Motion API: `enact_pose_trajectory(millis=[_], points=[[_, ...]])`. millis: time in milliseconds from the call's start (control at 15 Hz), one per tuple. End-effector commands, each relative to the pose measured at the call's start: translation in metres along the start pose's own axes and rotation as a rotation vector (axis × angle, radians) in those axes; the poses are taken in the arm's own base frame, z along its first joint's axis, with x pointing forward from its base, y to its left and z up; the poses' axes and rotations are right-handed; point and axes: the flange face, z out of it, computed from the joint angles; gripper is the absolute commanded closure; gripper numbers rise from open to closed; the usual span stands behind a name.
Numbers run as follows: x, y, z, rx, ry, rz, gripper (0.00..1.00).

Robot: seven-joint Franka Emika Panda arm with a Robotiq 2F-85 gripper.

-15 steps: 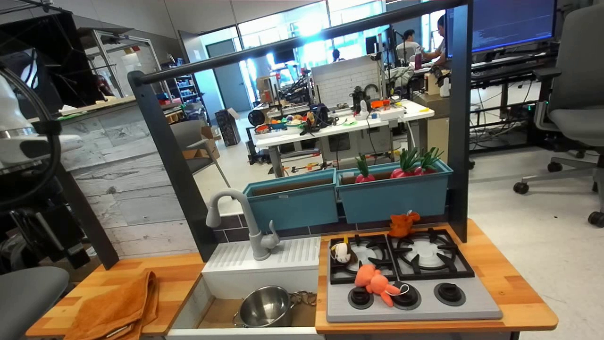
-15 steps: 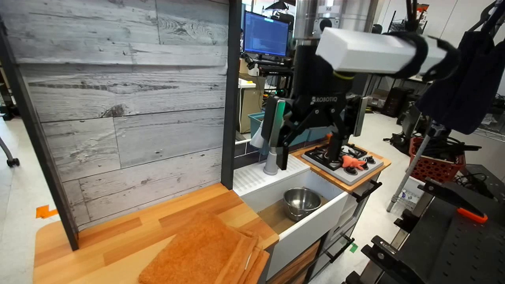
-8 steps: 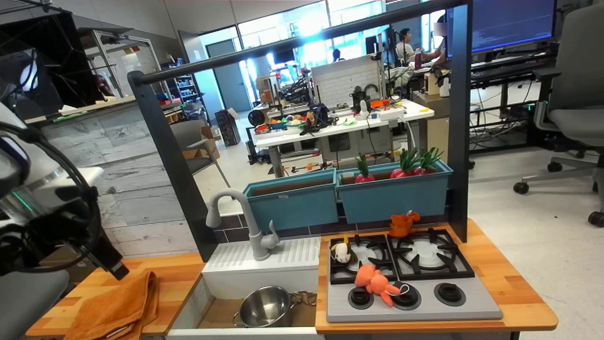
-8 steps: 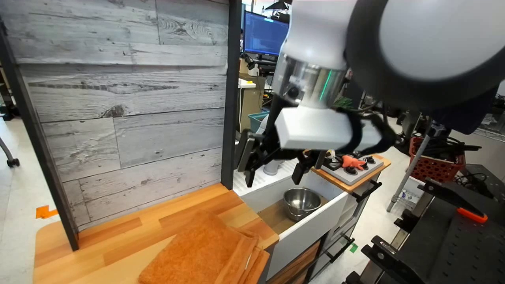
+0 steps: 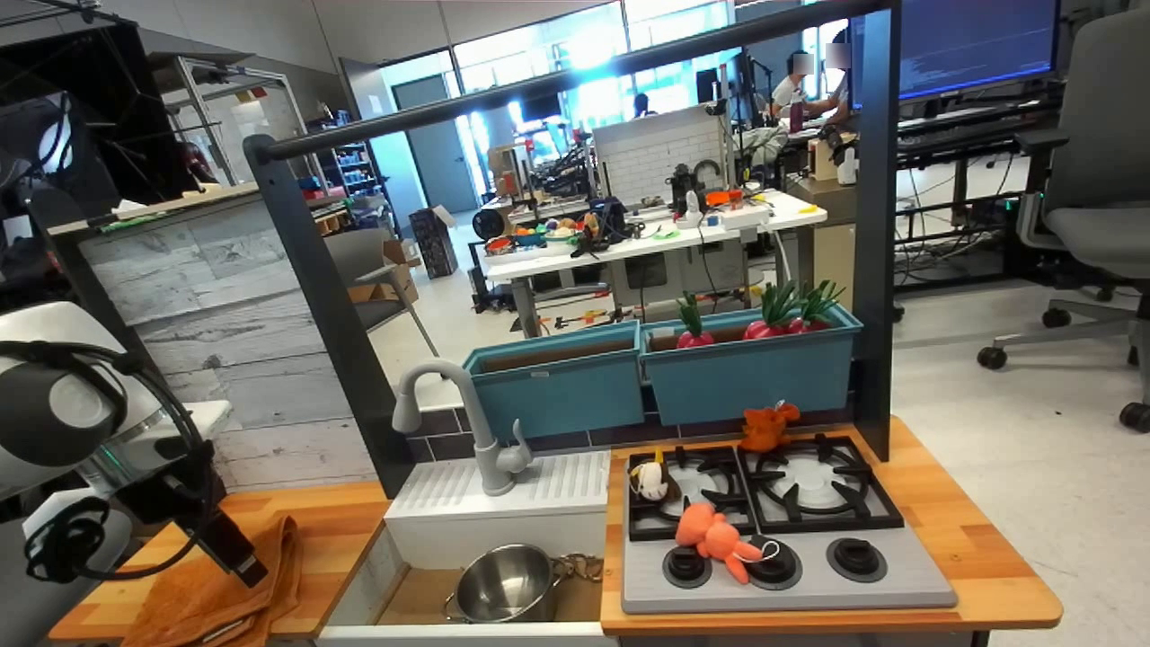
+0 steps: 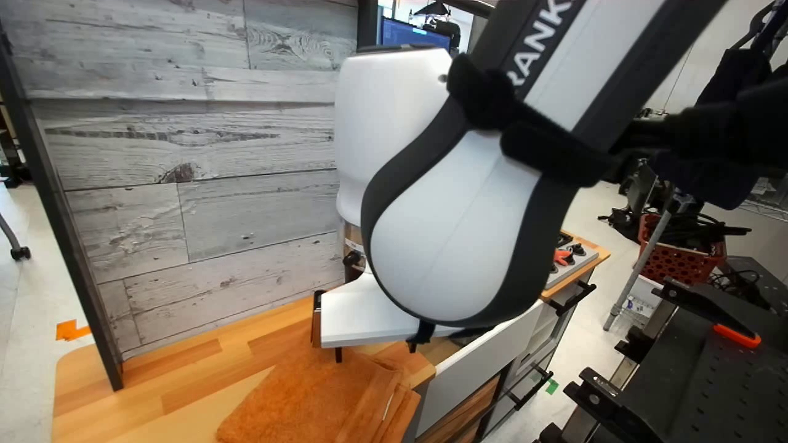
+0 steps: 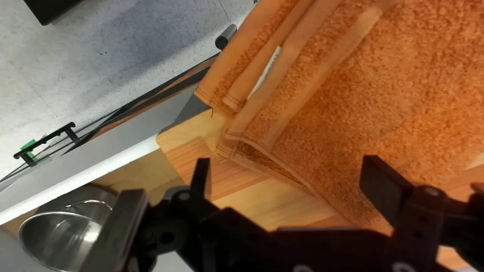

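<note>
The tool [image 7: 289, 175] was spread above one edge of the orange towel [image 7: 363, 109]; the desk [image 7: 264, 196] lay beneath the towel.

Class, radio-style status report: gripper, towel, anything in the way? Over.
Gripper open, nothing held. Towel folded on counter, partly beneath gripper. Pot in sink, off to one side; nothing seen blocking.

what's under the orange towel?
Wooden countertop: it shows along the edges of the orange towel. The surface beneath is covered, so can't tell whether anything else is under there.
</note>
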Motion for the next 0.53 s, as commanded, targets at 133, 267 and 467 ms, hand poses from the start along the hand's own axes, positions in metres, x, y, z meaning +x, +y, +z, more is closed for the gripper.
enact_pose_trajectory(millis=[133,267,467], points=[[0.002,0.008,-0.001,0.010,-0.020,-0.172,0.00],[0.007,0.007,0.000,0.045,-0.028,-0.271,0.00],[0.019,-0.005,0.002,0.117,-0.026,-0.410,0.00]])
